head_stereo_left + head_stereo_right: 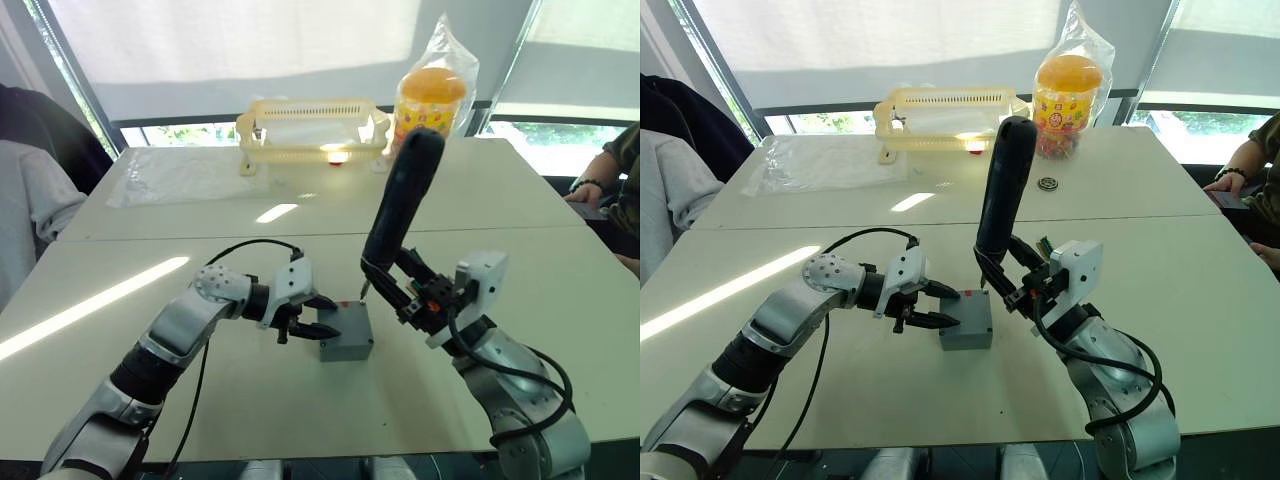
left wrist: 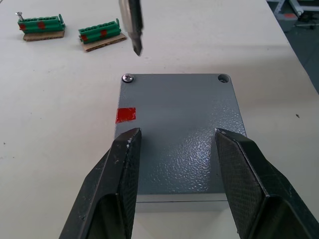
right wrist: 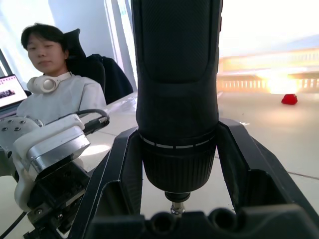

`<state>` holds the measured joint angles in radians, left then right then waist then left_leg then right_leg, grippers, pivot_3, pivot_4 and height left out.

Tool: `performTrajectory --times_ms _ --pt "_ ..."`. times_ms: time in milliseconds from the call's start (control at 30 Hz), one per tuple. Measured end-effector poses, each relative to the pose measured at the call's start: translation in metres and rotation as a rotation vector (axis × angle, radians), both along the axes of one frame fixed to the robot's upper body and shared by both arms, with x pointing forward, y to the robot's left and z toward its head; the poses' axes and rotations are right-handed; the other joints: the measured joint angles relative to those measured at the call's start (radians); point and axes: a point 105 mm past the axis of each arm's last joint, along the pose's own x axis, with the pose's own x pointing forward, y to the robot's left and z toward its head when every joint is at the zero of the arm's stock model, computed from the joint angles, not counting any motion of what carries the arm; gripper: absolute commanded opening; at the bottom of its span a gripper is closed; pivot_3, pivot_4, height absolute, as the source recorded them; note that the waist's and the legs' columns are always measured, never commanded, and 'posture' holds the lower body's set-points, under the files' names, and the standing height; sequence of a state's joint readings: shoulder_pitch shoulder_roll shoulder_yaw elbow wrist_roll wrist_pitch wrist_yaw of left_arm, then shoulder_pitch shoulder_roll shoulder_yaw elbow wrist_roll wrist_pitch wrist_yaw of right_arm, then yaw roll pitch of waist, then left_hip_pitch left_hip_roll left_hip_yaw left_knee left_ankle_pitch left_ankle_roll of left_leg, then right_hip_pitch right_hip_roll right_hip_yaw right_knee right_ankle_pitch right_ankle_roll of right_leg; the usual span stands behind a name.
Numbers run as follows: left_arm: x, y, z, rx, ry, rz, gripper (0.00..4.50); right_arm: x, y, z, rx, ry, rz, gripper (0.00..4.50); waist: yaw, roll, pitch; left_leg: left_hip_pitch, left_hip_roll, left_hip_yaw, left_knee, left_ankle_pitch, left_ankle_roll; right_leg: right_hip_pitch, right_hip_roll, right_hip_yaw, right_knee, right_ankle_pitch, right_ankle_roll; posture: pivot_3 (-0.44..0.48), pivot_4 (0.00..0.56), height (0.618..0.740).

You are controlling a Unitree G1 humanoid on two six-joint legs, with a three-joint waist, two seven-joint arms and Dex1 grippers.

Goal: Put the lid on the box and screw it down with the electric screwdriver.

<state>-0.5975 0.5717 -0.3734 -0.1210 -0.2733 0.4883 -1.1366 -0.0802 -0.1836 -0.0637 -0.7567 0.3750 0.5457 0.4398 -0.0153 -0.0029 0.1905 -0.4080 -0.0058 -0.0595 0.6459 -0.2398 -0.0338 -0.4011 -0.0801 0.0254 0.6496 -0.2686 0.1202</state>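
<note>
The grey lid (image 2: 179, 129) lies flat on the grey box (image 1: 347, 346), with a red mark (image 2: 125, 114) at one edge. One far corner holds a screw (image 2: 128, 77); the other far corner has an empty hole (image 2: 223, 78). My left gripper (image 1: 333, 318) stands open at the box's left side, its fingers (image 2: 122, 169) spread over the lid. My right gripper (image 1: 385, 277) is shut on the black electric screwdriver (image 1: 405, 195), held nearly upright. Its metal bit (image 2: 133, 30) hangs just above the corner with the screw.
Two green terminal blocks (image 2: 42, 27) lie on the table beyond the box. At the back stand a yellow basket (image 1: 312, 125) and a bagged snack jar (image 1: 432, 95), with a plastic sheet (image 1: 175, 175) to the left. A person (image 1: 30, 190) sits left; a hand (image 1: 590, 190) rests right.
</note>
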Motion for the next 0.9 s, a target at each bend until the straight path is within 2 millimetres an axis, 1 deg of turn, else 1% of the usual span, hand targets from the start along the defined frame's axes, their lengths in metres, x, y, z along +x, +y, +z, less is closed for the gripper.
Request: performTrajectory --times_ms 67,333,567,733,900 --pt "0.0 0.0 0.0 0.0 -0.002 0.0 2.35 0.001 -0.001 0.0 -0.003 -0.012 -0.004 1.74 0.001 0.0 0.0 0.0 0.0 0.0 0.0 0.0 0.0 0.0 0.0 0.0 0.0 0.0 0.0 0.0 0.15 0.74" --pt "0.001 -0.002 0.0 -0.003 -0.005 0.004 2.35 0.009 -0.003 -0.01 -0.019 0.009 -0.015 1.74 0.002 0.0 0.0 0.0 0.0 0.0 0.0 0.0 0.0 0.001 0.0 0.0 0.0 0.0 0.0 0.0 0.15 0.74" --pt "0.001 -0.002 0.0 -0.003 -0.004 0.005 2.35 0.007 -0.001 -0.017 -0.029 0.02 -0.004 1.74 0.002 0.0 0.0 0.0 0.0 0.0 0.0 0.0 0.0 0.001 0.0 0.0 0.0 0.0 0.0 0.0 0.15 0.74" --pt "0.001 -0.002 0.0 -0.003 -0.003 0.007 2.35 0.009 -0.004 -0.023 -0.047 0.03 -0.007 1.74 0.002 0.0 0.0 0.0 0.0 0.0 0.0 0.0 0.0 0.001 0.0 0.0 0.0 0.0 0.0 0.0 0.15 0.74" --pt "0.001 -0.002 0.0 -0.003 -0.003 0.008 2.35 0.011 -0.005 -0.024 -0.048 0.022 -0.015 1.74 0.002 0.0 0.0 0.0 0.0 0.0 0.0 0.0 0.0 0.001 0.0 0.0 0.0 0.0 0.0 0.0 0.15 0.74"
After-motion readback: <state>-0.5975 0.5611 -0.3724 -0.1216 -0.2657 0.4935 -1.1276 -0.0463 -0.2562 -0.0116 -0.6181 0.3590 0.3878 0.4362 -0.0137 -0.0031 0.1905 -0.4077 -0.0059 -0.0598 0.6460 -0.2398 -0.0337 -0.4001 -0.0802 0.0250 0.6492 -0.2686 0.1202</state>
